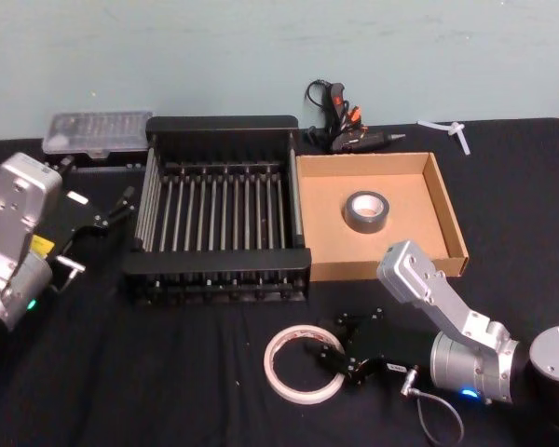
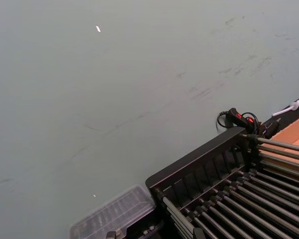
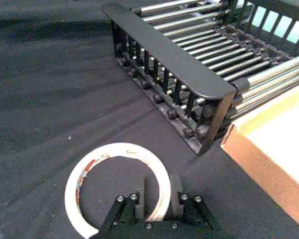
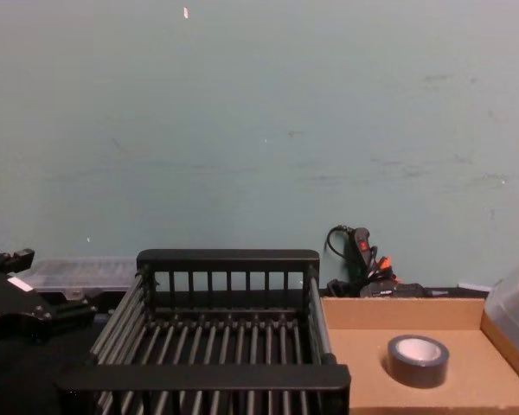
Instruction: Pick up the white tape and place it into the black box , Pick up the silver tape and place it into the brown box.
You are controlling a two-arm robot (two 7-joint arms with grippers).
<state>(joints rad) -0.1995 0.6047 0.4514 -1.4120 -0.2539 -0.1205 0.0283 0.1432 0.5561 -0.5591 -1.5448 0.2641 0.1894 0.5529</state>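
White tape [image 1: 305, 363]: a thin, wide ring with red print, lying flat on the black cloth near the front edge of the table [image 1: 168, 372], just in front of the black box's front right corner. It is judged light and somewhat flexible; the band is narrow, so a flat pinch across one wall of the ring is the sensible hold, one finger inside the hole and one outside.

Grip point: in the right wrist view the ring wall [image 3: 159, 196] is seen passing between the two fingers [image 3: 139, 191], on the side of the ring nearest the arm.

Right gripper [image 1: 340, 354]: lowered to the cloth at the ring's right side, fingers spread astride the band and not seen to be pressed onto it; no lift is evident.

Right arm pose: reached in low from the front right corner of the table, wrist angled leftward toward the ring.

Left gripper [image 1: 126, 200]: held beside the left wall of the black box [image 1: 219, 126], over the left part of the table; its fingers are parted wide.

Silver tape [image 1: 364, 210]: a small thick roll, judged stiffer and heavier, already resting inside the brown box [image 1: 452, 223], toward its centre.

Black box state: its barred floor is seen bare, with the white ring not yet placed.
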